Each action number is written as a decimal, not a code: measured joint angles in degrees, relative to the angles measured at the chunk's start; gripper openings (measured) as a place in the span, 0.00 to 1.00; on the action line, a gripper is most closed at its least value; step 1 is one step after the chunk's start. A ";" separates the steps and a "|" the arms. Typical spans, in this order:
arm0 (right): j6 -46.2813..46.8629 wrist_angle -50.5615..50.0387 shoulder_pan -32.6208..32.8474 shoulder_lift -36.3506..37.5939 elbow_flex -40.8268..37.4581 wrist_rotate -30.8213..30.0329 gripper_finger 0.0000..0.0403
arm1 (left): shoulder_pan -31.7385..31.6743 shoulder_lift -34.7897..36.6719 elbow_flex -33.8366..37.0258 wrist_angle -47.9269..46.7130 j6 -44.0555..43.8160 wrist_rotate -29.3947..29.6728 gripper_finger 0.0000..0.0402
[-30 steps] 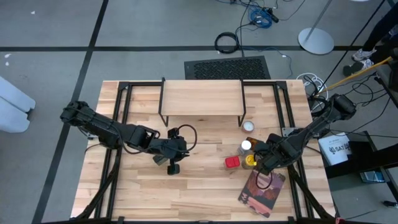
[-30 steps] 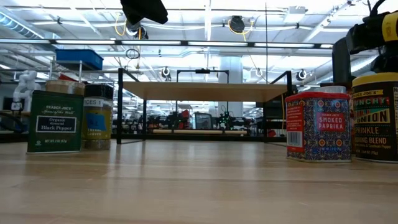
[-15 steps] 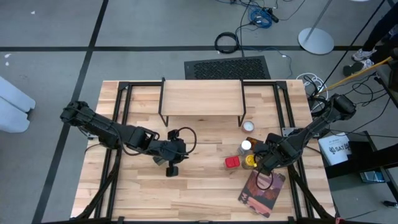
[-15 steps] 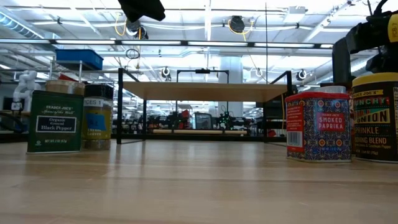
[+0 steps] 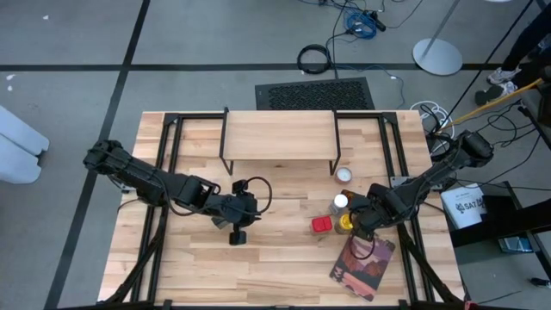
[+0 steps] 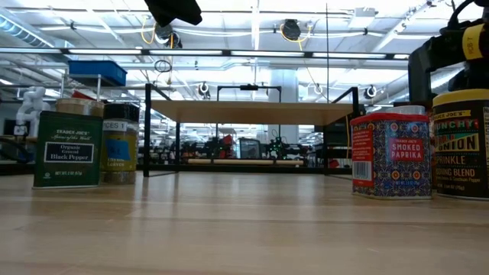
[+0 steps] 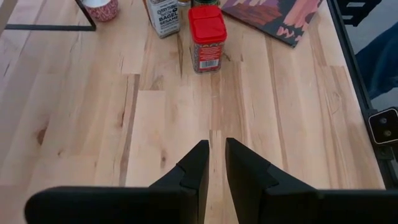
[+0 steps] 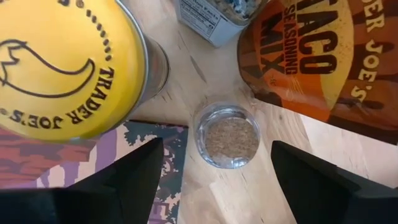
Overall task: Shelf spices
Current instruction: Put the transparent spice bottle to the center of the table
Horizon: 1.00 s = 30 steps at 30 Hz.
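The spices stand in a group right of the table's middle: a red-topped paprika tin point(image 5: 321, 225), a white-topped jar point(image 5: 341, 202), a yellow-topped jar point(image 5: 346, 223) and a small pot point(image 5: 344, 176) by the shelf's leg. The shelf point(image 5: 280, 136) stands at the far middle, its plank top bare. My right gripper point(image 8: 216, 148) hangs open, pointing down, its fingers either side of a small clear-topped glass jar point(image 8: 227, 135) without touching it. My left gripper point(image 7: 214, 146) is shut and empty above bare table left of the paprika tin point(image 7: 207, 37).
A picture-covered book point(image 5: 362, 265) lies flat near the front right. An orange taco seasoning packet point(image 8: 311, 56) and the yellow lid point(image 8: 62, 62) crowd the small jar. A green black pepper tin point(image 6: 67, 149) and another jar point(image 6: 121, 145) stand at the left in the low view.
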<state>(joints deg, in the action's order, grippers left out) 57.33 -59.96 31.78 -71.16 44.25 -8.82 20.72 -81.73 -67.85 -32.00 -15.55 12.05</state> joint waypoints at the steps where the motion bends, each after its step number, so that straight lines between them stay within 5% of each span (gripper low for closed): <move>1: 0.25 0.03 -0.25 0.00 -0.01 0.20 0.71 | 0.03 0.00 0.00 -0.01 0.00 0.00 0.15; 30: 1.62 2.78 -3.73 -6.32 0.00 1.63 0.64 | 0.20 0.00 -0.02 0.03 1.45 0.09 0.15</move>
<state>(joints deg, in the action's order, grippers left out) 58.94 -57.18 28.05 -77.47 44.25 -7.20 20.93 -81.73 -67.88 -31.97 -14.10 12.14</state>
